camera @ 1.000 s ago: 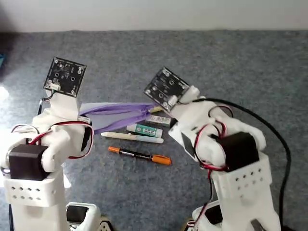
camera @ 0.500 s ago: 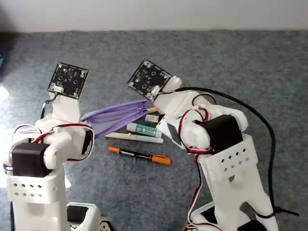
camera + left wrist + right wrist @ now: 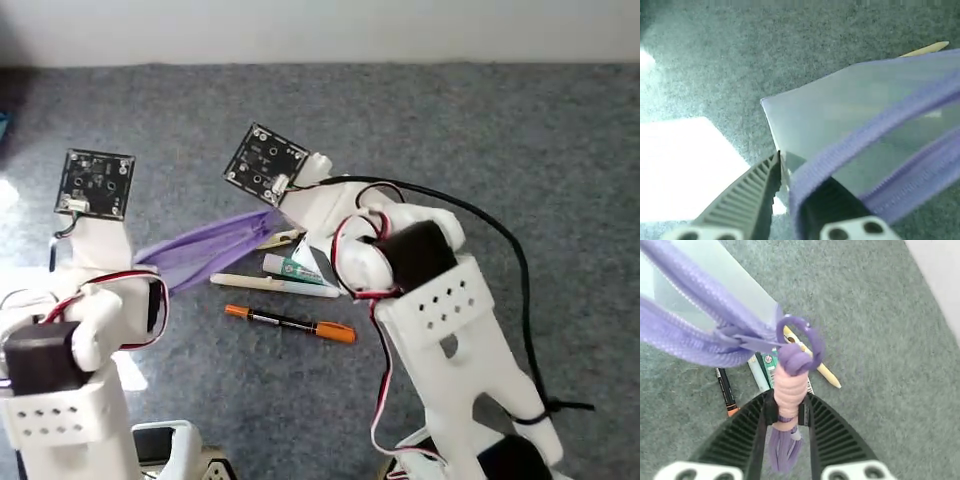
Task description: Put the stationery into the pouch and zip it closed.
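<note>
A clear pouch (image 3: 200, 252) with a purple zipper is stretched well above the grey carpet between the two arms. My left gripper (image 3: 785, 162) is shut on the pouch's corner (image 3: 790, 150) at its left end. At the other end, my right gripper (image 3: 786, 400) is shut on the pink and purple tassel (image 3: 788, 382) of the zipper pull, with the slider ring (image 3: 800, 335) just beyond its fingertips. Outside the pouch, on the carpet, lie an orange-tipped pen (image 3: 290, 323), a white pen (image 3: 270, 284), a green and white tube (image 3: 290, 268) and a cream stick (image 3: 822, 371).
Grey carpet (image 3: 480, 150) covers the table, with open room to the right and toward the back. A bright patch of light (image 3: 685, 165) falls on the carpet beside the left gripper. The right arm's cable (image 3: 500, 250) loops over its body.
Both arms have swung left. The right gripper has carried the zipper tassel and the pouch's right end left, and the pouch's left end has shifted left with the left gripper.
</note>
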Robot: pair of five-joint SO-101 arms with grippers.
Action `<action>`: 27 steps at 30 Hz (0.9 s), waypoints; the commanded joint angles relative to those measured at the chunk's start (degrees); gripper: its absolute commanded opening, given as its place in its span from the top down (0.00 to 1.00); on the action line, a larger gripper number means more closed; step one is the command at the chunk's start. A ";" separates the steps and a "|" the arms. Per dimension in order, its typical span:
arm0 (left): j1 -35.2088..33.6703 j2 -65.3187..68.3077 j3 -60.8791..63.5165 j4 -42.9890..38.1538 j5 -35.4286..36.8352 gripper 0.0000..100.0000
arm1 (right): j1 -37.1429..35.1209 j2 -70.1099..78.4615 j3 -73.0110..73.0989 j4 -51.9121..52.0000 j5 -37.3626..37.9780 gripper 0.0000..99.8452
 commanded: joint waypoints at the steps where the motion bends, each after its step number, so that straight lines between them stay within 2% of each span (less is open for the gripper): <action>1: -0.18 -1.23 1.19 0.88 -0.79 0.99 | -0.48 0.84 -2.81 -0.84 -0.44 0.99; 12: -0.79 -1.32 0.92 0.88 1.49 0.99 | -1.27 1.80 -2.81 -0.66 -0.44 0.98; 19: -7.47 -1.41 0.92 0.97 1.49 0.99 | -4.88 1.89 -2.73 -0.75 -0.44 0.98; 25: -7.74 -1.41 0.92 0.97 1.49 0.99 | -5.67 1.89 -2.64 -0.66 -0.44 0.98; 27: -7.82 -1.41 1.10 0.97 1.49 0.99 | -5.49 1.71 -2.81 0.84 -0.44 0.95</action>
